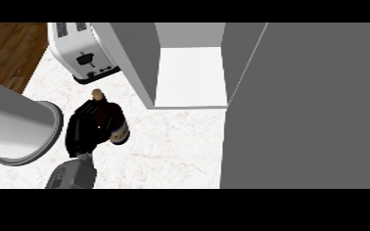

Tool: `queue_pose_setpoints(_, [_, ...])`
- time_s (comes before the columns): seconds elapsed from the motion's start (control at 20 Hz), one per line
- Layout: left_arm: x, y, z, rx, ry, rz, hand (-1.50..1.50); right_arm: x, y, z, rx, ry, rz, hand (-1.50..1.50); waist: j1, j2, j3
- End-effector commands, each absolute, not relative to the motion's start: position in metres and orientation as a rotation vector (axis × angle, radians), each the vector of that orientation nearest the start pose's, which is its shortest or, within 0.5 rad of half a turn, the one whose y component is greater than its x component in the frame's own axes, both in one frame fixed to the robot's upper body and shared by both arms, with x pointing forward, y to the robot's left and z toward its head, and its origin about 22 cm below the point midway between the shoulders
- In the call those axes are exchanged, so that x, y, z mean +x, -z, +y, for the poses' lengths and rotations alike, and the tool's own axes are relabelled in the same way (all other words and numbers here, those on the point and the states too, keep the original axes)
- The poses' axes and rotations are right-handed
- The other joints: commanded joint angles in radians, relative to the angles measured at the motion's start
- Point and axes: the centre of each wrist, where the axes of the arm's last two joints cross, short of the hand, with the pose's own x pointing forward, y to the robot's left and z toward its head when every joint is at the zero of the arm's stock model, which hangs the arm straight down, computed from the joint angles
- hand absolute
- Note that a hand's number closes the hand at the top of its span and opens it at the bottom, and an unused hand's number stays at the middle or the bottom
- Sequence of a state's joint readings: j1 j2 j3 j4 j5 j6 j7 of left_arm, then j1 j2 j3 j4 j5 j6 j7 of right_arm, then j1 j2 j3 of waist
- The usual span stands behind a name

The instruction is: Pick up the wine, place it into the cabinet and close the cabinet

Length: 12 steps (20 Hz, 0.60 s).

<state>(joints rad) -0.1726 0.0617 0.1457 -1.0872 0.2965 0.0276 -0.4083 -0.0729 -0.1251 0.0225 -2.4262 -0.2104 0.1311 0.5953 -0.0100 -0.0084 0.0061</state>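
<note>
Wine bottle (115,122) at centre-left of the frame on the bench (173,147), left hand (83,129) fingers curled round its dark body; probably glass, heavy, slippery, breakable, so mid-body hold below the neck looks best.

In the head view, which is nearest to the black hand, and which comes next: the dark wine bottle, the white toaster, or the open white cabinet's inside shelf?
1. Dark wine bottle: the left hand is curled round it, on the white counter.
2. White toaster: above the hand, toward the counter's back.
3. Open white cabinet's inside shelf: up and to the right, farthest.
</note>
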Motion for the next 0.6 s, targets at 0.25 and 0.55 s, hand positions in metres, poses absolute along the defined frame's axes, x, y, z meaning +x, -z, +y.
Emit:
queue_pose_setpoints(0.25, [0.195,0.088,0.325,-0.06,-0.093,-1.771,1.5,0.141,-0.205,-0.228,0.26,-0.292,-1.923,-1.5,0.01,0.006,-0.006])
queue_pose_setpoints(0.55, [0.21,0.061,0.29,0.048,-0.094,-1.931,1.5,0.141,-0.224,-0.234,0.255,-0.3,-1.941,-1.5,0.01,0.006,-0.006])
